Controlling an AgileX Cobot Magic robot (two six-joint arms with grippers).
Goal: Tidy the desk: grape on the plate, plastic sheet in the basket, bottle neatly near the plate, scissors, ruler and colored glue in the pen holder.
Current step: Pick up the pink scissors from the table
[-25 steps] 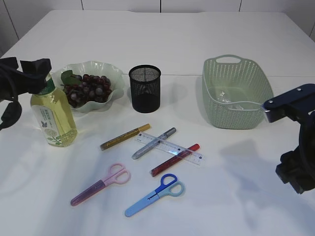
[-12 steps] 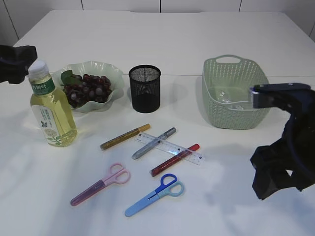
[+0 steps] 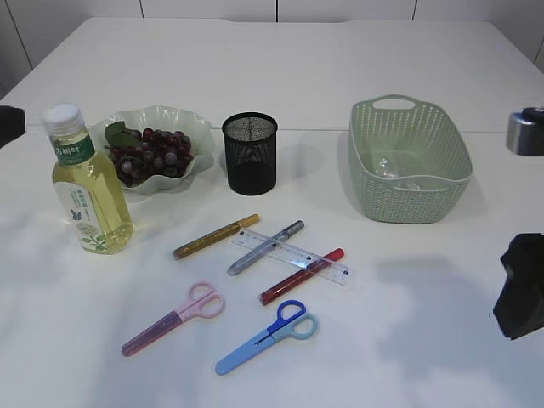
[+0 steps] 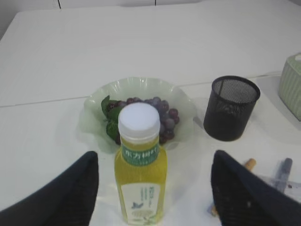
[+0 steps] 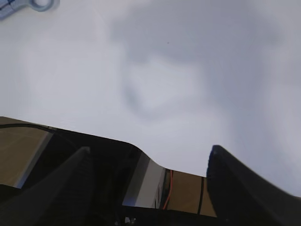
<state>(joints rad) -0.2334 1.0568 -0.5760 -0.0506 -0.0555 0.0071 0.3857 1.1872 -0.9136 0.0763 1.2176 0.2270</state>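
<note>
Scissors lie nearest to me on the white table (image 3: 340,68): the blue scissors (image 3: 265,337) in front, and the pink scissors (image 3: 172,319) just to their left, both flat and apart from each other. Behind them I see the clear ruler (image 3: 291,256), which lies across the silver glue pen (image 3: 265,247) and the red glue pen (image 3: 302,276), touching both. The gold glue pen (image 3: 216,236) lies alone a little to the left.

At the left side the bottle (image 3: 86,187) stands upright, with yellow liquid and a white cap, just in front of the plate (image 3: 200,132). The grape (image 3: 149,155) is already on the plate, with a green leaf. The black mesh pen holder (image 3: 250,153) stands beside the plate on its right; I see nothing sticking out of it. Farther right is the green basket (image 3: 408,159), and inside it something clear and crumpled, which I take for the plastic sheet (image 3: 395,172).

In the left wrist view, the left gripper (image 4: 153,188) has its jaws spread wide on both sides of the bottle and does not touch it. In the right wrist view, the right gripper (image 5: 148,183) has also its jaws wide apart, above bare table, holding nothing. In the exterior view only a dark part of each arm shows at the edges.
</note>
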